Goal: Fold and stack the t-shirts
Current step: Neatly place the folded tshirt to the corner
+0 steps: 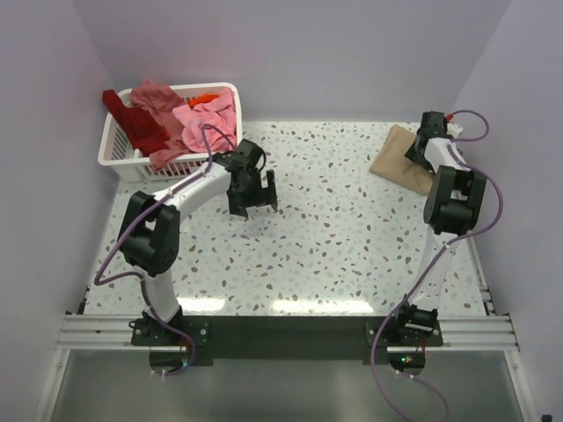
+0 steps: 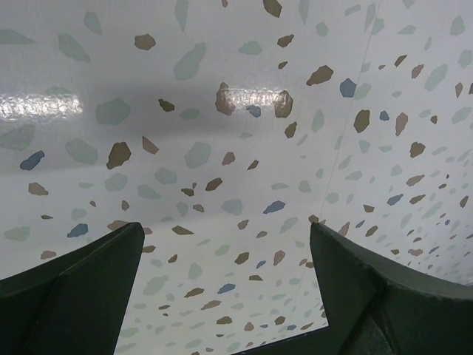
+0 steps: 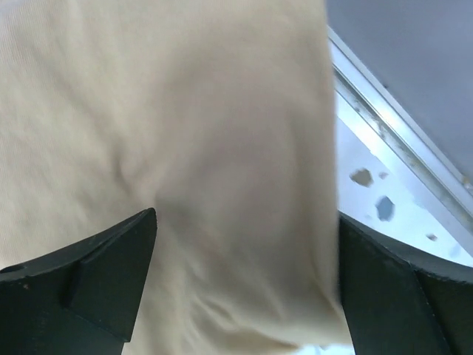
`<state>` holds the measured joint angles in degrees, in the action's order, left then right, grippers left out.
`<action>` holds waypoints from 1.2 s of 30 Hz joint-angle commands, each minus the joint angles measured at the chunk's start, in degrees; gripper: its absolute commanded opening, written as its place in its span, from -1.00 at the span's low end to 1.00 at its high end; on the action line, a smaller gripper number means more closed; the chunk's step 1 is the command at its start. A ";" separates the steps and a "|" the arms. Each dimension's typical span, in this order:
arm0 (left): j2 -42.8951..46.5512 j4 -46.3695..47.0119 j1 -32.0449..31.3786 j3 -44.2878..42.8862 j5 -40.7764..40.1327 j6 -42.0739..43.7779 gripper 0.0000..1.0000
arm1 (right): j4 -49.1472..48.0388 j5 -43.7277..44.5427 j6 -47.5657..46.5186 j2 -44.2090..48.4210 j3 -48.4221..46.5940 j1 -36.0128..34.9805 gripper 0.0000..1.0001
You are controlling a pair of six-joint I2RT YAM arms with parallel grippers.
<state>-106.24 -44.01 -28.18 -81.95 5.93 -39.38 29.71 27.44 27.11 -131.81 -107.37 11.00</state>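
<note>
A folded tan t-shirt (image 1: 393, 156) lies at the table's far right. My right gripper (image 1: 419, 149) hangs just over it. In the right wrist view the tan cloth (image 3: 185, 111) fills the space under the open gripper (image 3: 246, 218), whose fingers stand wide apart, and the picture is blurred. Pink (image 1: 207, 119), salmon (image 1: 157, 95), dark red (image 1: 132, 123) and orange (image 1: 207, 97) t-shirts are heaped in the white basket (image 1: 119, 163) at the far left. Just to the right of the basket, my left gripper (image 1: 255, 209) is open over bare speckled table (image 2: 225, 233) and holds nothing.
The speckled table (image 1: 352, 229) stretches between the two arms. A metal rail (image 3: 399, 140) runs along its right edge, close to the tan shirt. Lilac walls close off the back and both sides.
</note>
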 commanded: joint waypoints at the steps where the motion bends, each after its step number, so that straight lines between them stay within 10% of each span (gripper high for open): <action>1: 2.43 1.73 0.15 -1.90 -0.40 1.23 1.00 | -8.61 3.31 -1.53 10.49 6.99 0.07 0.97; 19: 12.45 8.76 0.15 3.98 -5.58 4.22 1.00 | 1.30 4.12 -6.54 35.73 22.64 -3.00 0.97; 36: 30.56 14.65 -0.38 20.42 -12.26 3.43 1.00 | 7.02 -17.15 -4.00 49.98 35.29 -32.00 0.97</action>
<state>-79.42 -32.34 -28.27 -62.96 -4.21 -36.38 35.42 15.86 21.65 -84.66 -74.24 -17.10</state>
